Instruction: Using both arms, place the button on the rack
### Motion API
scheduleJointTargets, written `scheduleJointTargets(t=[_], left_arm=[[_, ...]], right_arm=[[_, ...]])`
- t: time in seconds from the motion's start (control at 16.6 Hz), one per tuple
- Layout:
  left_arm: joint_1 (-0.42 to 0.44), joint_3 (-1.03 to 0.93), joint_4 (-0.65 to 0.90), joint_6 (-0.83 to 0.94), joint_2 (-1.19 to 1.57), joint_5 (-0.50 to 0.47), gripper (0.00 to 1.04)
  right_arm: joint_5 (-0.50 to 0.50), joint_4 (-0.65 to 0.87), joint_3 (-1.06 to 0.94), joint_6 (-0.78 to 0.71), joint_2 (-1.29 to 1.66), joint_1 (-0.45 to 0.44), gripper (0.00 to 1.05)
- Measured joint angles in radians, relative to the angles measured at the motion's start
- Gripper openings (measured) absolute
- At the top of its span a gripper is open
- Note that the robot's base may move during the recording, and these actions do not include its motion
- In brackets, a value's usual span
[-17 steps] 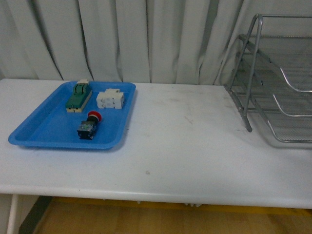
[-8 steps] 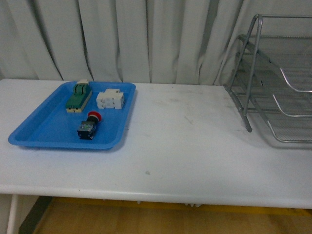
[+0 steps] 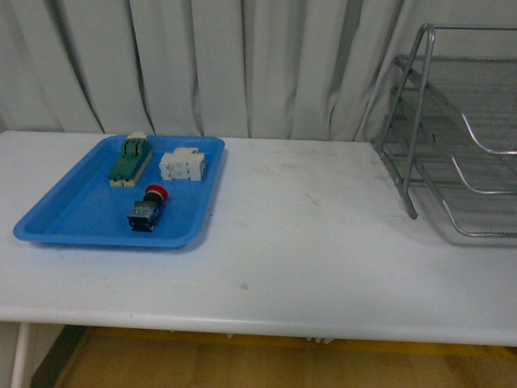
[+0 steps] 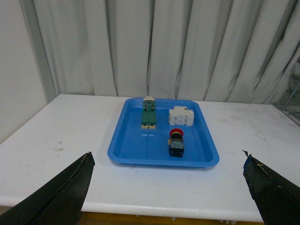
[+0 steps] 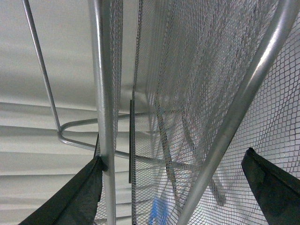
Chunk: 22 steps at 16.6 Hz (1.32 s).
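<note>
Pale pleated curtain (image 3: 242, 65) closes off the room behind a long white desk (image 3: 307, 242); a strip of wooden floor (image 3: 242, 364) shows under its front edge. The silver wire rack (image 3: 452, 137) stands at the desk's right end, cut off by the frame edge. Well apart, on the left, a blue tray (image 3: 73, 218) holds a green-topped block (image 3: 131, 162), a white block (image 3: 182, 165) and, nearest the front, the button (image 3: 148, 208) lying on its side. The left hand (image 4: 167, 153) is spread wide, holding nothing. The right hand (image 5: 173, 154) is also spread, close against the rack's mesh, which blurs whatever lies beyond.
</note>
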Motion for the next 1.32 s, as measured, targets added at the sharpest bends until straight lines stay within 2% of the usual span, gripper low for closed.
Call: scheduleJointTargets(t=[0.12, 0.3, 0.78, 0.96, 1.32], left_arm=[[0.0, 0.0, 0.0, 0.0, 0.0, 0.0, 0.98], [0.0, 0.0, 0.0, 0.0, 0.0, 0.0, 0.98], [0.0, 0.0, 0.0, 0.0, 0.0, 0.0, 0.98], [0.0, 0.0, 0.0, 0.0, 0.0, 0.0, 0.98], [0.0, 0.0, 0.0, 0.0, 0.0, 0.0, 0.98]], right_arm=[[-0.002, -0.003, 0.0, 0.008, 0.0, -0.001, 0.96], [-0.031, 0.0, -0.024, 0.037, 0.0, -0.002, 0.98], [-0.056, -0.014, -0.029, 0.045, 0.027, 0.0, 0.96], [-0.049, -0.014, 0.023, 0.022, 0.039, 0.013, 0.9], [-0.024, -0.018, 0.09, -0.026, 0.06, 0.051, 0.31]])
